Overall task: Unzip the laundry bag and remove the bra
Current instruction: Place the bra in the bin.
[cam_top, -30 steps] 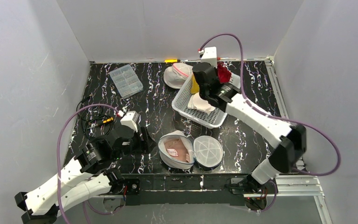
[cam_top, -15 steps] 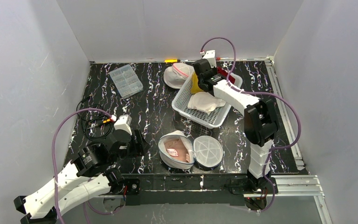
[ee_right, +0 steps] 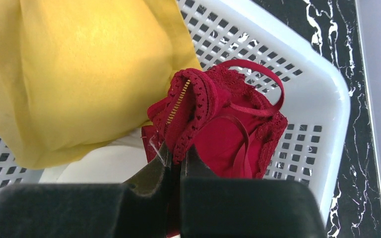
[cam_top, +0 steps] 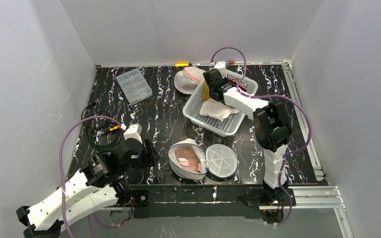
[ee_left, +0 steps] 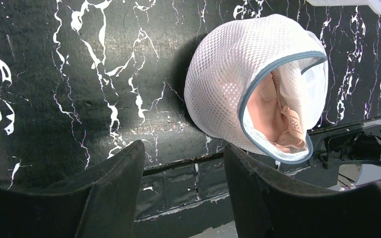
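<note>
Wrist views alone show right tool (ee_right: 176,157) pinching red bra (ee_right: 223,126), left tool (ee_left: 182,151) spread.

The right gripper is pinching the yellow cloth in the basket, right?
Not quite. The right gripper is pinching the red bra in the basket, not the yellow cloth beside it. The right wrist view shows this.

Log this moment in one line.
left hand: open, by unzipped white mesh laundry bag | right hand: shut on red lace bra in white plastic basket
</note>
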Action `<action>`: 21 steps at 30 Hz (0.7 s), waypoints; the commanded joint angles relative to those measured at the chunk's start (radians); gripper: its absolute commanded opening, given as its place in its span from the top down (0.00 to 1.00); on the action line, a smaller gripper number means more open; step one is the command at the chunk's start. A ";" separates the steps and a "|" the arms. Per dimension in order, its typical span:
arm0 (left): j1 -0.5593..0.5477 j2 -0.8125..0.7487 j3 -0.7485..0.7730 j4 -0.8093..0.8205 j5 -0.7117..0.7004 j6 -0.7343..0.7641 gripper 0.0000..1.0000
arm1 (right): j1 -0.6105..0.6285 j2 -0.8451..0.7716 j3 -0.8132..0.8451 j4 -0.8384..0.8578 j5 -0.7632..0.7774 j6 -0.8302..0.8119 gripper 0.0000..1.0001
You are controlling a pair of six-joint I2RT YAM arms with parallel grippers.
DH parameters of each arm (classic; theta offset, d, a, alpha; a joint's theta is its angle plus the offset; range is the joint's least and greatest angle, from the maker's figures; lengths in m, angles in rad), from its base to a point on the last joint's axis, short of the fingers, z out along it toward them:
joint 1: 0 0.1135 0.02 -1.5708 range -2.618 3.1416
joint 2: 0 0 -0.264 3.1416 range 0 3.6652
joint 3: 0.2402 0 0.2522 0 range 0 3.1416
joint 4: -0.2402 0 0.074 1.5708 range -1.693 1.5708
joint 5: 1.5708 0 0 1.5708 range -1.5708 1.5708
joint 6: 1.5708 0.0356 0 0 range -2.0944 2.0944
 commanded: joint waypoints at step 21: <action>0.001 0.001 -0.012 0.022 -0.001 -0.012 0.42 | -0.025 -0.328 -0.055 -0.053 -0.331 0.145 0.16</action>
